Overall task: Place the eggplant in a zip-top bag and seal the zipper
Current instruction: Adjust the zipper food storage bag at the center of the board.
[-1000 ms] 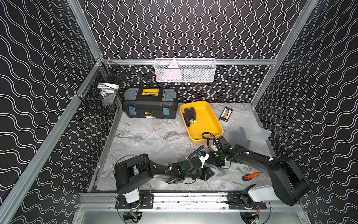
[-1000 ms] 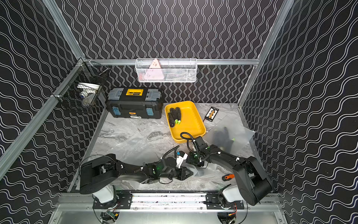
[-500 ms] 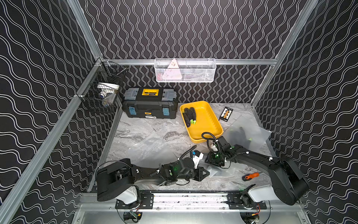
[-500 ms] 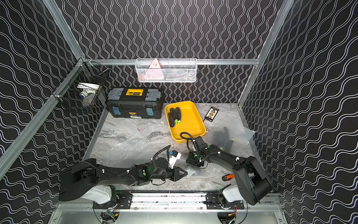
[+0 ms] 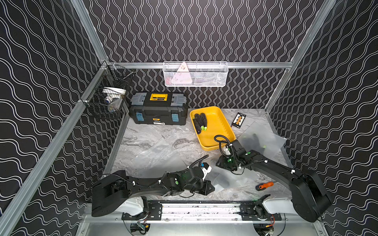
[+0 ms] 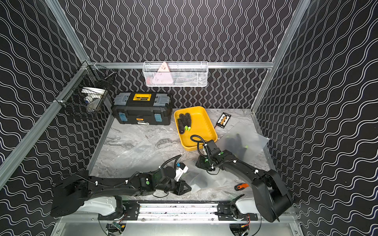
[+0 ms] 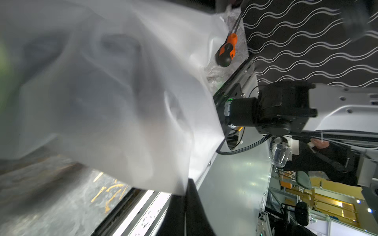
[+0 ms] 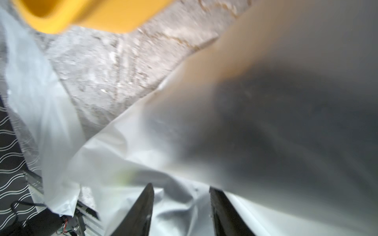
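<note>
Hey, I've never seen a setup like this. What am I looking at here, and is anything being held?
Two black robot arms sit at a marble-look table. Two pictures look down from overhead; the other two come from cameras on the arms' wrists. On the table: a yellow tray with eggplants, a black toolbox, an orange-handled screwdriver and clear bags. The left gripper and right gripper, the arms' pinching ends, are both at one crumpled bag; the right's jaws stand apart, and a firm hold isn't clear for either.
</note>
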You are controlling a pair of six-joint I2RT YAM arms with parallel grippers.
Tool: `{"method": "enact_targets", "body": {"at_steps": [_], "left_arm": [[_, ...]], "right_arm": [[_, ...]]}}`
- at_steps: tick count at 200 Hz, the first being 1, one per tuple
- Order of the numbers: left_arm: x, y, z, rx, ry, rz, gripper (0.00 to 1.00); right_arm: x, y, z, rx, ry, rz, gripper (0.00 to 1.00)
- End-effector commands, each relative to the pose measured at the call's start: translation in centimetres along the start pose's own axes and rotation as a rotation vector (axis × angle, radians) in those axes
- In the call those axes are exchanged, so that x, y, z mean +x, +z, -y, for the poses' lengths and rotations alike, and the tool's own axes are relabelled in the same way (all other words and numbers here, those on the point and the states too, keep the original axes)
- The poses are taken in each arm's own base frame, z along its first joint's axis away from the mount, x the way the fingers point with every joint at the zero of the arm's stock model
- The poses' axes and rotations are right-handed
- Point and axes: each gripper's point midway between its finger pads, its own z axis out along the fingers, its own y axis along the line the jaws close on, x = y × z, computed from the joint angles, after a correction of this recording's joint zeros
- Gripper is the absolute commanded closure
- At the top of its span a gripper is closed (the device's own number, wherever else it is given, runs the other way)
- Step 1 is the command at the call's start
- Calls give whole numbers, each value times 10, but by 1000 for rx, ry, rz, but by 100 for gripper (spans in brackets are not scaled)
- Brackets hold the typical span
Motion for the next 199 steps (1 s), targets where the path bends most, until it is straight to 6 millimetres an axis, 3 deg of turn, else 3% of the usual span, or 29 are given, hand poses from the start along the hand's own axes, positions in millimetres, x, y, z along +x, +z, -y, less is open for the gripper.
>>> {"method": "enact_targets", "body": {"at_steps": [1,23,48,83,110,128,146,174,199], "left_arm": [[-1,-11,-14,-65,-18,-29,63],[-36,-36,-12,-51,-30,50,50],[-75,-56,-15,-74,-22,120,47],[-107,-44,-42,-103,-60,147,47],[-120,-34,-69,-195,-65,162,46],[-129,-40,-89,-276,-84,191,44],[-140,-55,-108,-357,-110,232,41],[-146,-85,-132,-537,-93,263,38],[-153,-112,-162,-640,-178,301,37]], "right_arm": [[3,-10,-1,4,-19,-7,53],[12,-19,-8,-38,-32,-36,53],[30,-24,-22,-131,-53,-94,56],[60,-15,-37,-179,-110,-198,59],[68,4,-24,-111,-83,-241,59],[72,12,-15,-68,-70,-270,58],[62,6,-17,-50,-87,-230,56],[26,-26,-45,-96,-130,-78,53],[4,-34,-67,-122,-177,-31,53]]}}
